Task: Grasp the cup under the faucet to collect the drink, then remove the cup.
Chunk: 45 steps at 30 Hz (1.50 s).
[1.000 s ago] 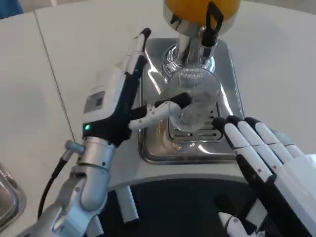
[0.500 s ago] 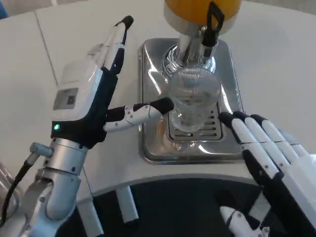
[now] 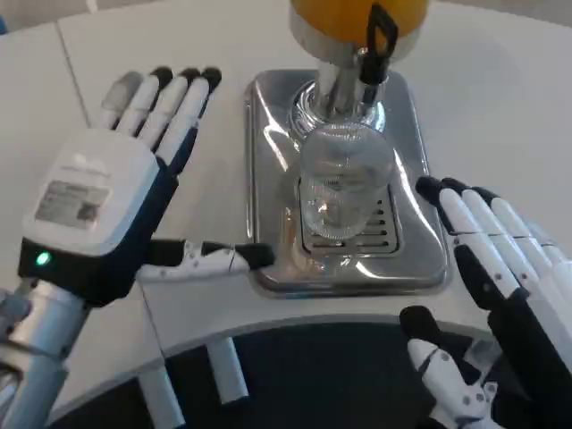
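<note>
Desk (image 3: 500, 98): white surface; a thin dark seam runs across its left part from 12 o'clock toward 6 o'clock.
Left hand (image 3: 116, 192): at 9 o'clock of the frame, white back facing up with a label on it and a green light at the wrist edge. Fingers (image 3: 165, 103) spread wide and extended toward 12 o'clock. Thumb stretched toward 3 o'clock, its black tip just beside the front left corner of the tray. Holds nothing; apart from the cup.
Tray (image 3: 268, 125): shiny steel drip tray, rectangular with rounded corners, at frame centre; slotted grille in its near half.
Cup (image 3: 344, 183): clear glass, upright, standing on the tray over the grille, directly below the faucet. Contents cannot be judged through the reflections. Neither hand touches it.
Faucet (image 3: 375, 45): black lever and short spout at 12 o'clock, projecting from the dispenser above the cup mouth.
Dispenser (image 3: 353, 18): orange body on a chrome column, at the far end of the tray; cut off by the top edge.
Right hand (image 3: 500, 295): at 4 o'clock, fingers (image 3: 465, 214) straight, side by side, pointing toward 11 o'clock, their black tips just beside the right edge of the tray. Thumb lower, near 6 o'clock, parted from the fingers. Holds nothing; near the cup at its 4 o'clock, not touching.
</note>
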### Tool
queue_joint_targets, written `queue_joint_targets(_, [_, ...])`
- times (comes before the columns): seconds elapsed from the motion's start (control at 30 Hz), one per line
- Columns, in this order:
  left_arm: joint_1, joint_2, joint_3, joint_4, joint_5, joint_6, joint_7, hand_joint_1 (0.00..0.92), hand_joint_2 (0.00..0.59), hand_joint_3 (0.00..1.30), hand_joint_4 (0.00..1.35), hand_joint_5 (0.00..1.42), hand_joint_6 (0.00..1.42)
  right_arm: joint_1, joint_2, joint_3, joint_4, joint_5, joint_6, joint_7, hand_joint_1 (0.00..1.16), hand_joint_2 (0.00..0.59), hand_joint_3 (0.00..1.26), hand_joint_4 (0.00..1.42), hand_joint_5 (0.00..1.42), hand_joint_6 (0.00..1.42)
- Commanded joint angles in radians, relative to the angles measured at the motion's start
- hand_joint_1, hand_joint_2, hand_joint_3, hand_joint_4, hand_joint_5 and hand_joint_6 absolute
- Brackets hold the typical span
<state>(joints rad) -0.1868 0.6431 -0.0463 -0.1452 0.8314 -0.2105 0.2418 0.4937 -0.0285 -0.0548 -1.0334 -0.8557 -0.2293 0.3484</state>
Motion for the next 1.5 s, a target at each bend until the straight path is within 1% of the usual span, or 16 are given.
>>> queue_joint_targets(0.03, [0.134, 0.041, 0.039, -0.105, 0.04, 0.03, -0.081, 0.0, 0.0, 0.0, 0.0, 0.0, 0.0, -0.059, 0.011, 0.013, -0.014, 0.009, 0.057, 0.017, 0.11, 0.527, 0.01, 0.0, 0.0, 0.05])
queue_joint_targets(0.1, [0.164, 0.043, 0.041, -0.127, 0.054, 0.05, -0.114, 0.0, 0.0, 0.0, 0.0, 0.0, 0.0, -0.081, 0.014, 0.02, -0.014, 0.003, 0.079, 0.024, 0.11, 0.527, 0.01, 0.0, 0.0, 0.05])
queue_joint_targets(0.2, [0.196, 0.022, 0.035, -0.159, 0.062, 0.093, -0.178, 0.0, 0.0, 0.0, 0.0, 0.0, 0.0, -0.11, 0.021, 0.041, -0.012, -0.005, 0.115, 0.031, 0.11, 0.528, 0.01, 0.0, 0.0, 0.05])
queue_joint_targets(0.3, [0.233, 0.006, 0.032, -0.184, 0.063, 0.105, -0.189, 0.0, 0.0, 0.0, 0.0, 0.0, 0.0, -0.126, 0.032, 0.063, -0.009, -0.008, 0.15, 0.034, 0.11, 0.529, 0.01, 0.0, 0.0, 0.04])
queue_joint_targets(0.47, [0.351, -0.02, 0.027, -0.217, 0.102, 0.084, -0.129, 0.0, 0.0, 0.0, 0.0, 0.0, 0.0, -0.156, 0.078, 0.094, -0.003, 0.008, 0.23, 0.019, 0.11, 0.54, 0.0, 0.0, 0.0, 0.02])
queue_joint_targets(0.53, [0.385, -0.028, 0.025, -0.223, 0.11, 0.072, -0.112, 0.0, 0.0, 0.0, 0.0, 0.0, 0.0, -0.188, 0.107, 0.103, 0.012, 0.026, 0.267, 0.002, 0.13, 0.54, 0.0, 0.0, 0.0, 0.0])
queue_joint_targets(0.63, [0.41, -0.036, 0.024, -0.217, 0.106, 0.048, -0.093, 0.0, 0.0, 0.0, 0.0, 0.0, 0.0, -0.228, 0.121, 0.115, 0.031, 0.047, 0.3, -0.026, 0.16, 0.554, 0.0, 0.0, 0.0, 0.0])
queue_joint_targets(0.7, [0.411, -0.037, 0.028, -0.202, 0.09, 0.033, -0.095, 0.0, 0.0, 0.0, 0.0, 0.0, 0.0, -0.281, 0.129, 0.125, 0.059, 0.072, 0.329, -0.054, 0.22, 0.561, 0.0, 0.0, 0.0, 0.0])
queue_joint_targets(0.77, [0.409, -0.037, 0.032, -0.189, 0.072, 0.022, -0.102, 0.0, 0.0, 0.0, 0.0, 0.0, 0.0, -0.344, 0.125, 0.122, 0.092, 0.099, 0.358, -0.073, 0.25, 0.55, 0.0, 0.0, 0.0, 0.0])
queue_joint_targets(0.93, [0.42, -0.044, 0.037, -0.189, 0.051, 0.003, -0.087, 0.0, 0.0, 0.0, 0.0, 0.0, 0.0, -0.446, 0.105, 0.111, 0.136, 0.143, 0.418, -0.094, 0.26, 0.551, 0.0, 0.0, 0.0, 0.0])
queue_joint_targets(1.1, [0.422, -0.051, 0.034, -0.185, 0.05, -0.011, -0.078, 0.0, 0.0, 0.0, 0.0, 0.0, 0.0, -0.539, 0.081, 0.091, 0.194, 0.188, 0.452, -0.12, 0.33, 0.55, 0.0, 0.0, 0.0, 0.0])
queue_joint_targets(1.13, [0.425, -0.053, 0.036, -0.186, 0.051, -0.016, -0.068, 0.0, 0.0, 0.0, 0.0, 0.0, 0.0, -0.56, 0.08, 0.088, 0.204, 0.196, 0.458, -0.128, 0.36, 0.54, 0.0, 0.0, 0.0, 0.0])
queue_joint_targets(1.23, [0.429, -0.063, 0.037, -0.192, 0.051, -0.021, -0.055, 0.0, 0.0, 0.0, 0.0, 0.0, 0.0, -0.632, 0.083, 0.087, 0.242, 0.219, 0.474, -0.151, 0.38, 0.549, 0.0, 0.0, 0.0, 0.0])
queue_joint_targets(1.3, [0.43, -0.068, 0.039, -0.189, 0.049, -0.031, -0.042, 0.0, 0.0, 0.0, 0.0, 0.0, 0.0, -0.66, 0.08, 0.094, 0.257, 0.227, 0.486, -0.161, 0.38, 0.546, 0.0, 0.0, 0.0, 0.0])
queue_joint_targets(1.4, [0.432, -0.069, 0.045, -0.187, 0.06, -0.043, -0.017, 0.0, 0.0, 0.0, 0.0, 0.0, 0.0, -0.715, 0.103, 0.124, 0.28, 0.216, 0.519, -0.186, 0.43, 0.548, 0.0, 0.0, 0.0, 0.0])
queue_joint_targets(1.5, [0.429, -0.071, 0.048, -0.186, 0.061, -0.038, -0.015, 0.0, 0.001, 0.0, 0.0, 0.0, 0.0, -0.754, 0.124, 0.157, 0.302, 0.21, 0.544, -0.213, 0.44, 0.532, 0.0, 0.0, 0.0, 0.0])
